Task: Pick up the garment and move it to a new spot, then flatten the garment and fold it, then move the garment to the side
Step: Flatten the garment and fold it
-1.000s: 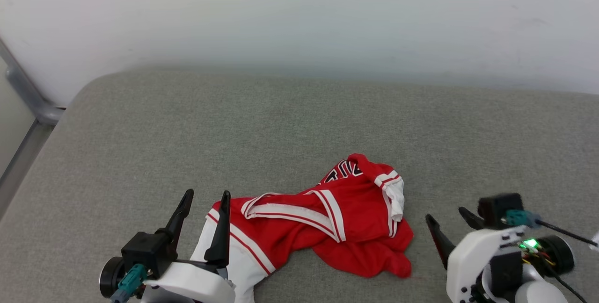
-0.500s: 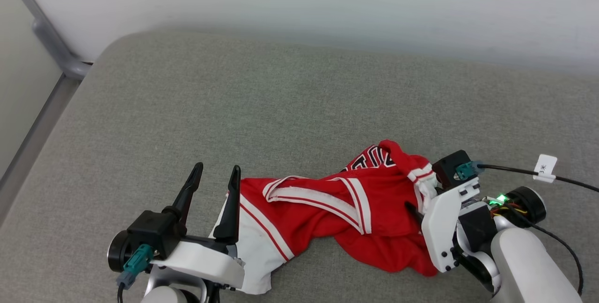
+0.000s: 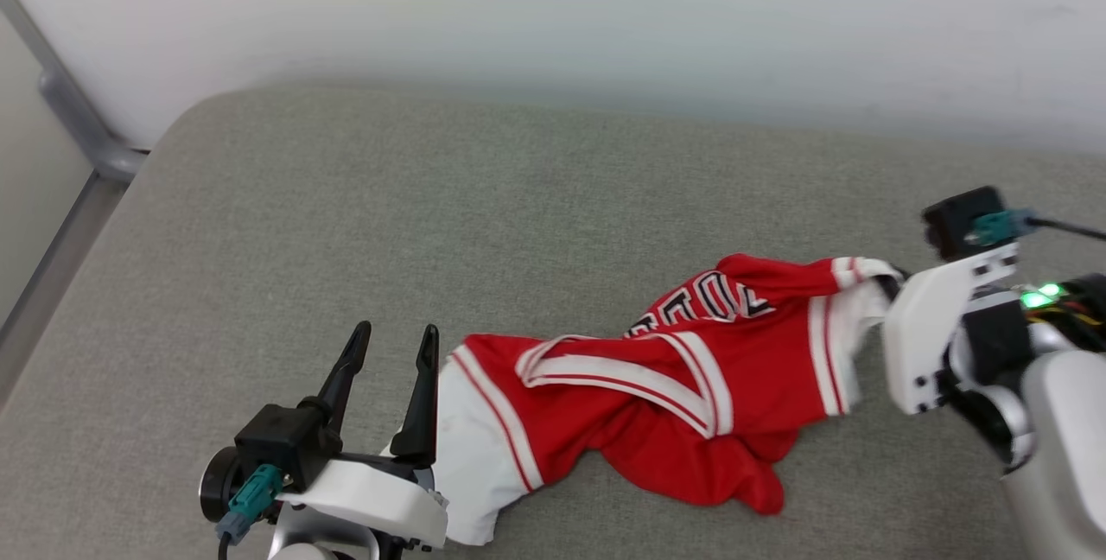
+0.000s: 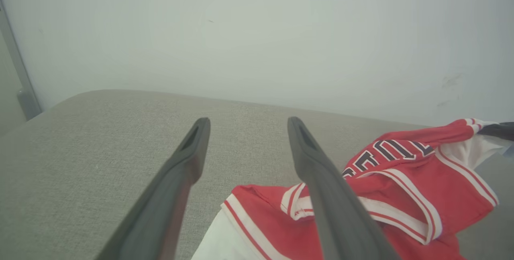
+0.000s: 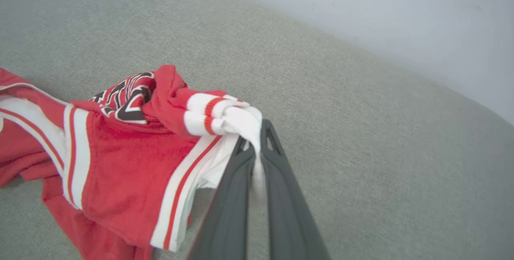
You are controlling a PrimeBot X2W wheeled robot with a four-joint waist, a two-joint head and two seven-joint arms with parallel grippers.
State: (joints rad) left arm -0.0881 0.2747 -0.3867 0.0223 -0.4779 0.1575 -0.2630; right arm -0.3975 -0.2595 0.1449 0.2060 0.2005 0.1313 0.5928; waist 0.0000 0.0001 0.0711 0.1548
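The garment (image 3: pixel 657 387) is a crumpled red jersey with white sleeves, striped trim and black lettering, stretched across the grey cushion. My right gripper (image 5: pixel 255 141) is shut on its white sleeve cuff and holds that end lifted; the same garment (image 5: pixel 120 151) hangs down to the left of its fingers. In the head view the right gripper (image 3: pixel 890 283) sits at the jersey's right end. My left gripper (image 3: pixel 389 344) stands open beside the other white sleeve, with nothing between its fingers (image 4: pixel 188 163). The garment (image 4: pixel 401 187) lies to the right of them.
The grey fabric cushion (image 3: pixel 432 214) spreads wide behind and left of the jersey. A pale wall (image 3: pixel 553 15) runs along its far edge. A grey metal rail (image 3: pixel 78 145) stands at the far left corner.
My right gripper closed on the white sleeve cuff and pulled it to the right and up, stretching the jersey and baring the lettering. The head camera also shifted. The left gripper stayed open.
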